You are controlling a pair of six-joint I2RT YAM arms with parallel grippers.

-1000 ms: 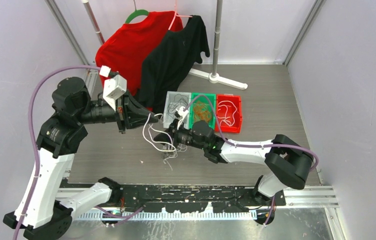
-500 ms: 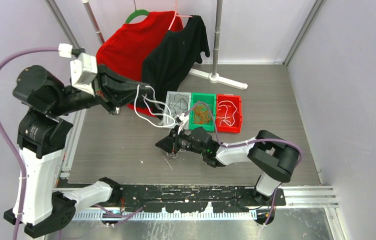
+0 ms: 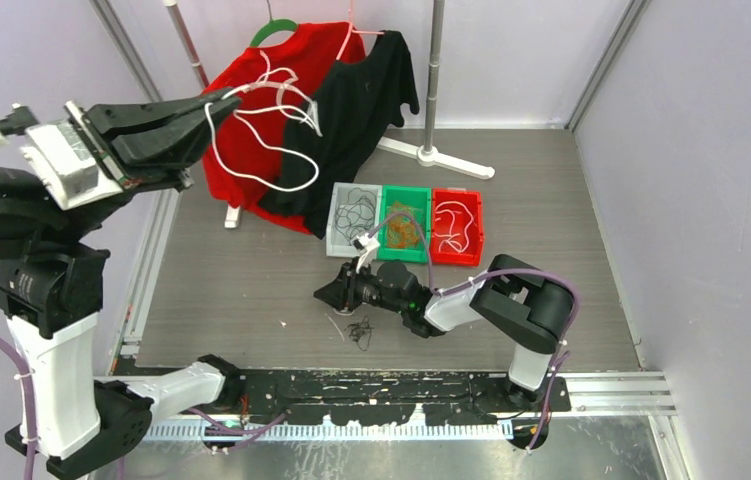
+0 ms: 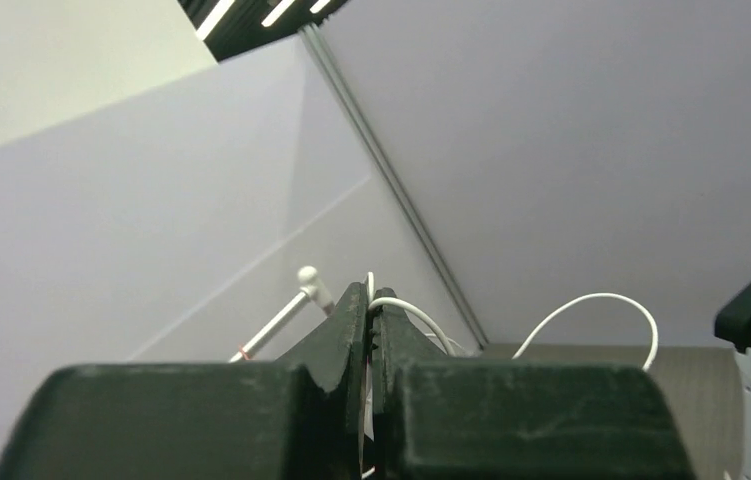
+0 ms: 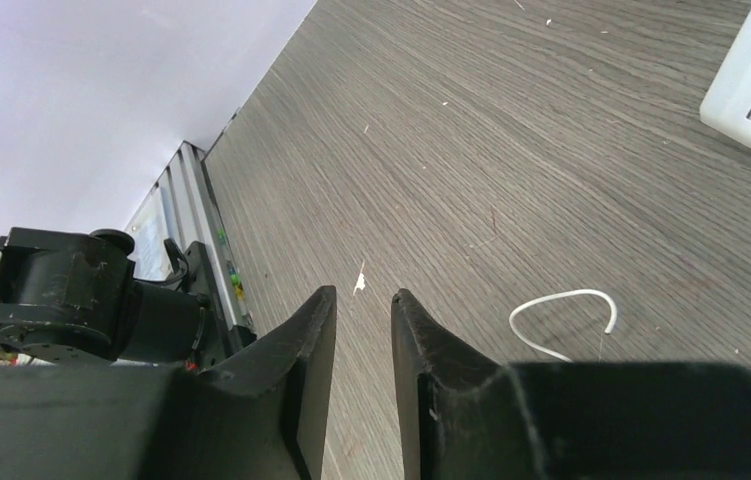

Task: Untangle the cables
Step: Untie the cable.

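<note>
My left gripper is raised high at the back left and shut on a white cable, which hangs in loops in front of the shirts. In the left wrist view the jaws pinch this white cable. My right gripper is low over the table, its jaws a little apart with nothing between them. A small black cable bunch lies on the table just in front of the right gripper. A short white cable piece lies on the table to the left of the black bunch.
Three small bins stand behind the right arm: a grey one with black cables, a green one with orange-brown cables, a red one with white cables. A red shirt and a black shirt hang on a rack at the back.
My left arm rose up and back to the left, lifting the white cable off the table and clear of the black bunch. My right gripper came down; the black bunch now lies free.
</note>
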